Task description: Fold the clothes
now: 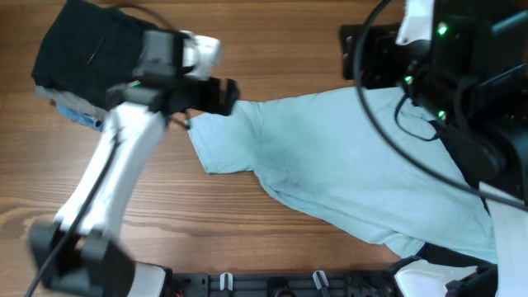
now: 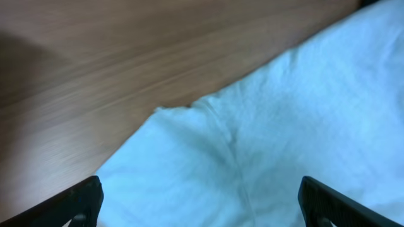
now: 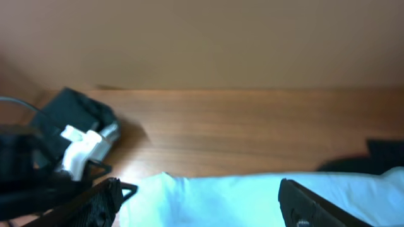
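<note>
The pale sky-blue T-shirt (image 1: 355, 173) lies crumpled across the middle and right of the wooden table, one sleeve pointing left. The black garment (image 1: 82, 49) sits in a folded heap at the far left. My left gripper (image 1: 221, 95) is at the shirt's upper left edge; in the left wrist view it (image 2: 205, 211) is open wide with the blue cloth (image 2: 265, 139) between its fingers, not pinched. My right gripper (image 3: 202, 205) is open well above the shirt (image 3: 221, 195). In the overhead view it shows at the left end of its arm (image 1: 462, 82).
A strip of grey-blue cloth (image 1: 78, 111) sticks out from under the black garment. A black gripper shows at the back, on the right arm. The left arm's black and white wrist (image 3: 79, 142) shows in the right wrist view. Bare wood (image 1: 272, 41) lies behind the shirt.
</note>
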You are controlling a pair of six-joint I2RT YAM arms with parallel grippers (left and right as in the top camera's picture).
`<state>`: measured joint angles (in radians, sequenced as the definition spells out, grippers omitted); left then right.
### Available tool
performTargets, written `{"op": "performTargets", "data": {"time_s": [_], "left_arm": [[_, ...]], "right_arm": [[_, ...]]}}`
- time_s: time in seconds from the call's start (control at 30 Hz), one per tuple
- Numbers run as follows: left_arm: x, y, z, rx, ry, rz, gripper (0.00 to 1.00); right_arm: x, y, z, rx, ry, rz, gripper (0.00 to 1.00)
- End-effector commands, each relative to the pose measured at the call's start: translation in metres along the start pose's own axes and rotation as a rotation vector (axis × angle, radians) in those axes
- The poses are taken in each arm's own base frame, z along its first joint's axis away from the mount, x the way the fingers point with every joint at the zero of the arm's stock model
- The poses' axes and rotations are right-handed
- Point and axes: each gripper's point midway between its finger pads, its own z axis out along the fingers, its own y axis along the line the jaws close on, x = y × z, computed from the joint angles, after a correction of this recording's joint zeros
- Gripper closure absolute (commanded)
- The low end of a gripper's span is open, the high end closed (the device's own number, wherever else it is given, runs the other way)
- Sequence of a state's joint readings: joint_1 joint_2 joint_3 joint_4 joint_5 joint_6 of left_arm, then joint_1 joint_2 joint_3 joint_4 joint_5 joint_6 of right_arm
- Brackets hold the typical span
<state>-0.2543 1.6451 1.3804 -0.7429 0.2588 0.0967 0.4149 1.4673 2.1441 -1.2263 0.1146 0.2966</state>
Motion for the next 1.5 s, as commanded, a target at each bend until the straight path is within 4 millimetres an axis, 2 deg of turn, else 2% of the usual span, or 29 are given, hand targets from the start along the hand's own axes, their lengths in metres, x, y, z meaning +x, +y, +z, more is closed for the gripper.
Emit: {"op": "performTargets", "data": {"time_s": [0.0,0.07,0.17,0.2,0.27,0.33,0.43,0.5,0.57,0.6,0.67,0.8,0.83,0.87,0.9,0.93,0.97,1.0,1.07,1.17,1.23,1.37,1.47], "left_arm": [[0.01,-0.019,0.062,0.063,0.068,0.094,0.0],[0.029,-0.022,0.099,0.075,0.142,0.1,0.0],[0.047,-0.021,0.125,0.079,0.203,0.097,0.0],[0.059,-0.018,0.139,0.079,0.241,0.088,0.01],[0.069,-0.015,0.151,0.08,0.27,0.081,0.03],[0.073,-0.017,0.157,0.085,0.277,0.084,0.11],[0.081,-0.029,0.157,0.11,0.311,0.095,0.56],[0.094,-0.034,0.153,0.117,0.364,0.092,0.96],[0.105,-0.024,0.144,0.069,0.42,0.022,0.96],[0.107,-0.01,0.133,0.004,0.44,-0.083,0.96],[0.103,0.006,0.109,-0.034,0.442,-0.189,0.96],[0.085,0.057,0.026,-0.184,0.343,-0.41,0.96],[0.078,0.072,-0.008,-0.219,0.278,-0.454,0.96],[0.073,0.076,-0.024,-0.222,0.238,-0.47,0.96],[0.068,0.077,-0.037,-0.217,0.202,-0.475,0.94],[0.071,0.074,-0.042,-0.218,0.206,-0.475,0.76],[0.08,0.071,-0.042,-0.217,0.242,-0.481,0.48],[0.093,0.069,-0.037,-0.214,0.282,-0.495,0.39],[0.124,0.065,-0.016,-0.19,0.354,-0.555,0.32],[0.164,0.048,0.017,-0.074,0.434,-0.617,0.28],[0.183,0.044,0.031,-0.055,0.468,-0.658,0.25],[0.201,0.034,0.057,0.042,0.479,-0.685,0.27],[0.214,0.034,0.073,0.048,0.509,-0.695,0.35]], "right_arm": [[0.008,-0.009,0.007,0.014,0.049,0.059,0.16],[0.013,-0.011,0.007,0.02,0.069,0.057,0.15],[0.014,-0.011,0.007,0.022,0.073,0.057,0.15],[0.014,-0.011,0.007,0.022,0.074,0.056,0.15],[0.015,-0.011,0.007,0.023,0.078,0.056,0.15],[0.015,-0.011,0.007,0.024,0.079,0.055,0.15],[0.016,-0.012,0.007,0.029,0.079,0.055,0.15],[0.015,-0.014,0.007,0.04,0.077,0.052,0.15],[0.015,-0.014,0.007,0.039,0.077,0.029,0.15],[0.015,-0.016,0.007,0.047,0.075,0.028,0.15],[0.014,-0.017,0.007,0.053,0.072,0.028,0.15],[0.014,-0.017,0.007,0.053,0.072,0.028,0.15],[0.014,-0.017,0.007,0.056,0.071,0.028,0.15],[0.014,-0.017,0.007,0.056,0.071,0.027,0.14],[0.014,-0.017,0.007,0.056,0.071,0.027,0.14],[0.014,-0.017,0.007,0.056,0.071,0.028,0.14],[0.014,-0.017,0.007,0.056,0.071,0.028,0.14],[0.014,-0.017,0.007,0.056,0.072,0.028,0.13],[0.015,-0.018,0.007,0.057,0.074,0.027,0.13],[0.016,-0.018,0.007,0.058,0.077,0.027,0.12],[0.015,-0.018,0.007,0.058,0.077,0.028,0.12],[0.016,-0.018,0.007,0.058,0.078,0.028,0.11],[0.016,-0.018,0.007,0.058,0.078,0.027,0.11]]}}
